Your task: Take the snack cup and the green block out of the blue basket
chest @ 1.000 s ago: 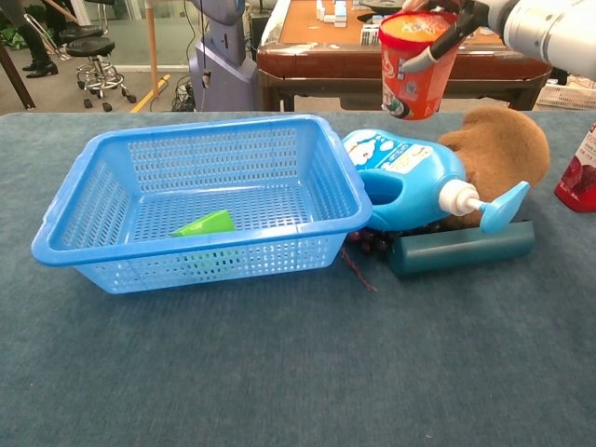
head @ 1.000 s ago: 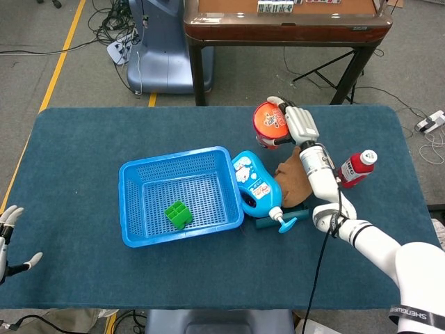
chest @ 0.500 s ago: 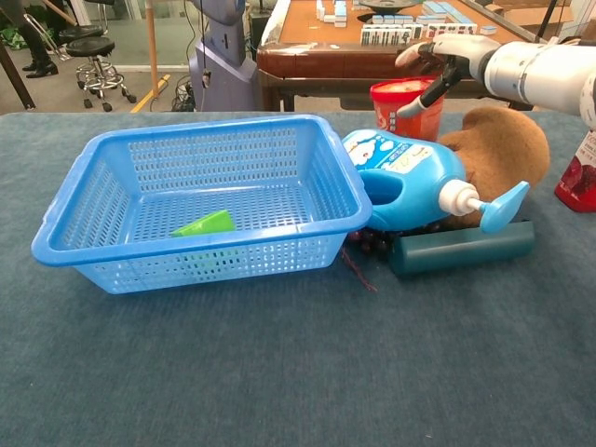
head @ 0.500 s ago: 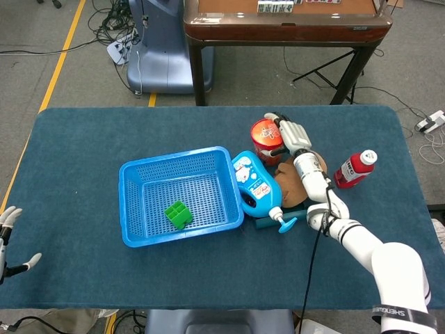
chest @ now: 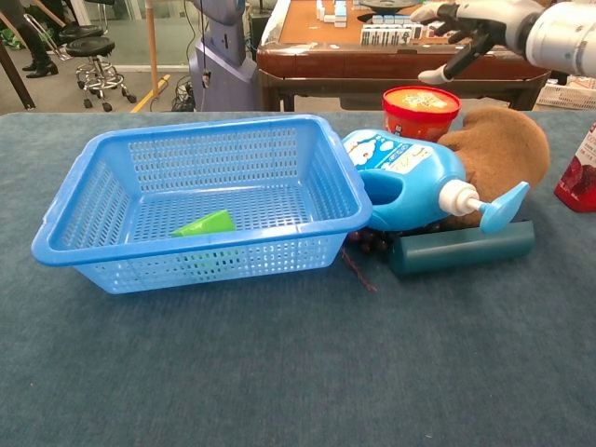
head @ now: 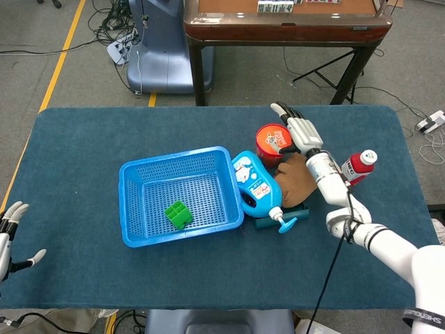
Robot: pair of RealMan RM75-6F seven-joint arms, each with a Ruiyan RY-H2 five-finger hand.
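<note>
The red snack cup [head: 271, 140] [chest: 421, 111] stands upright on the table behind the blue detergent bottle, outside the blue basket [head: 132, 202] [chest: 74, 228]. My right hand [head: 297, 129] [chest: 466, 28] hovers open just above and to the right of the cup, fingers spread, holding nothing. The green block [head: 178, 213] [chest: 205, 223] lies on the basket floor near its front. My left hand [head: 12, 233] is open at the table's near-left edge, far from the basket.
A blue detergent bottle [head: 256, 185] [chest: 410, 182] lies against the basket's right side. A brown plush toy [head: 295, 179] [chest: 503, 149], a dark teal box [chest: 463, 248] and a red bottle [head: 356, 167] crowd the right. A wooden table [head: 285, 21] stands beyond.
My right hand lowered the snack cup onto the table behind the detergent bottle, let go of it and rose with fingers spread. The left hand barely shifted.
</note>
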